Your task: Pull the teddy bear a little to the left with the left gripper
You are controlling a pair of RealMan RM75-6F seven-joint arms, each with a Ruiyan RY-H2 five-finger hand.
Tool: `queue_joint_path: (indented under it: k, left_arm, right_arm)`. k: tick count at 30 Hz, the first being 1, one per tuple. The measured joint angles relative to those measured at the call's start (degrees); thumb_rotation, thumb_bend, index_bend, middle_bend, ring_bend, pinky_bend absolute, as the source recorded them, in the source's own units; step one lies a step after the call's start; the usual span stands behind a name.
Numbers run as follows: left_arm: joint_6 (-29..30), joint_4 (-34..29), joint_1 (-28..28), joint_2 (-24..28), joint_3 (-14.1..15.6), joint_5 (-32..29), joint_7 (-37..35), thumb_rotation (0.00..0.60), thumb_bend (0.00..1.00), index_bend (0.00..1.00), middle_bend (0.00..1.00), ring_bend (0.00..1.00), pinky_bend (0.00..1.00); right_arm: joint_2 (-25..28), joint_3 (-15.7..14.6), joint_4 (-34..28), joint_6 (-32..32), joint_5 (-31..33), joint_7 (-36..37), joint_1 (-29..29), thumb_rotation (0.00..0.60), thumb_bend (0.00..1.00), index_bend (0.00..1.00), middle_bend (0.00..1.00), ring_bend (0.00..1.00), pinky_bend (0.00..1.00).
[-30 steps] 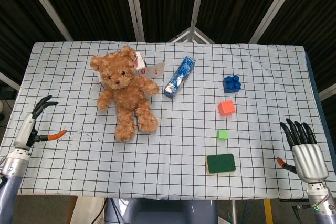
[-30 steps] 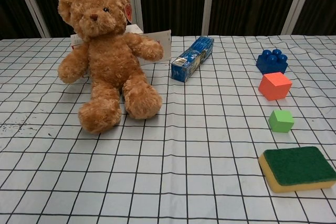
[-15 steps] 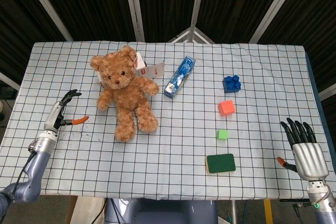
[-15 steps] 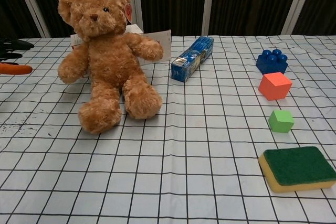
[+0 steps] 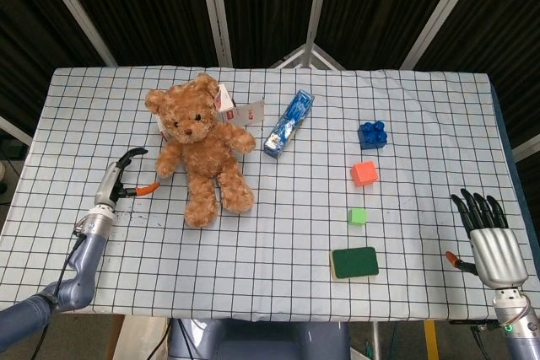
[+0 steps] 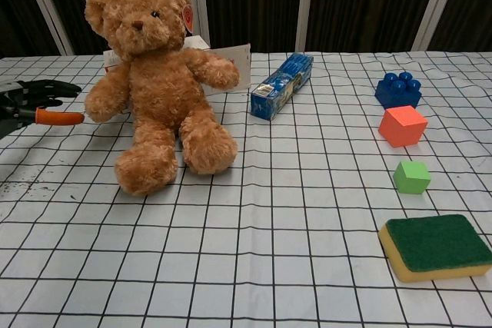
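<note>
The left hand [image 5: 122,179] hovers at the teddy bear's nine o'clock, fingers spread around nothing, its orange thumb tip just short of the bear's arm; contact seems absent, though the angle is poor. The teddy bear [image 5: 202,149] sits upright against a white box [image 5: 240,110]. The right hand [image 5: 489,242] hovers spread and empty at the table's [image 5: 278,242] four o'clock corner.

The head view looks steeply down from high above the table's [image 5: 278,276] near edge, taking in its whole top. The chest view sits low and close, facing across it. Both show the bear [image 5: 201,147] [image 6: 154,82].
</note>
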Motion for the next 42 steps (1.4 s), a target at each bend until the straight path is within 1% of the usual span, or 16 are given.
queue_joint_path:
  k: [7,15,23,28,30,33,38,42]
  left_arm:
    - [-0.57,1.4,-1.68,-2.15,-1.11,-0.52,1.3,0.6,0.28,0.23,0.13,0.0,0.0]
    - [0.02,1.54,-2.75,-4.01,-1.67,-1.37,4.58,0.6,0.32,0.29,0.2,0.0,0.0]
    - [1.26,2.3,-2.98,-5.71,-2.38,-2.88,6.72,0.6,0.36,0.31,0.23,0.0,0.0]
    - [2.27,2.97,-2.82,-6.58,-2.7,-3.42,7.73,0.6,0.43,0.33,0.29,0.0,0.0]
    - [3.05,3.1,-2.7,-6.96,-2.92,-3.46,7.89,0.6,0.48,0.37,0.33,0.0,0.0]
    - [4.42,3.16,-2.59,-7.59,-3.44,-3.51,8.13,0.6,0.53,0.4,0.37,0.0,0.0]
    - [7.88,3.08,-2.57,-8.77,-4.26,-3.33,9.81,0.6,0.58,0.42,0.39,0.0,0.0]
    - [9.94,1.6,-2.55,-9.21,-5.04,-3.27,11.55,0.6,0.58,0.42,0.39,0.0,0.0]
  right_arm:
    - [-0.04,-0.19,-0.16,-0.42,-0.12,-0.31,0.19,0.6,0.1,0.0,0.0,0.0,0.0]
    - [0.01,-0.21,-0.3,-0.79,0.08,-0.35,0.35,0.6,0.1,0.0,0.0,0.0,0.0]
    - [0.19,-0.25,-0.36,-0.89,0.21,0.09,0.33,0.6,0.1,0.0,0.0,0.0,0.0]
    - [0.25,-0.26,-0.35,-0.93,0.29,0.21,0.32,0.6,0.1,0.0,0.0,0.0,0.0]
    - [0.29,-0.3,-0.41,-0.99,0.26,0.25,0.34,0.6,0.1,0.0,0.0,0.0,0.0]
    - [0.34,-0.38,-0.49,-1.05,0.13,0.32,0.38,0.6,0.1,0.0,0.0,0.0,0.0]
    - [0.38,-0.39,-0.52,-1.03,0.17,0.34,0.37,0.6,0.1,0.0,0.0,0.0,0.0]
    - [0.37,-0.41,-0.52,-1.08,0.16,0.33,0.4,0.6,0.1,0.0,0.0,0.0,0.0]
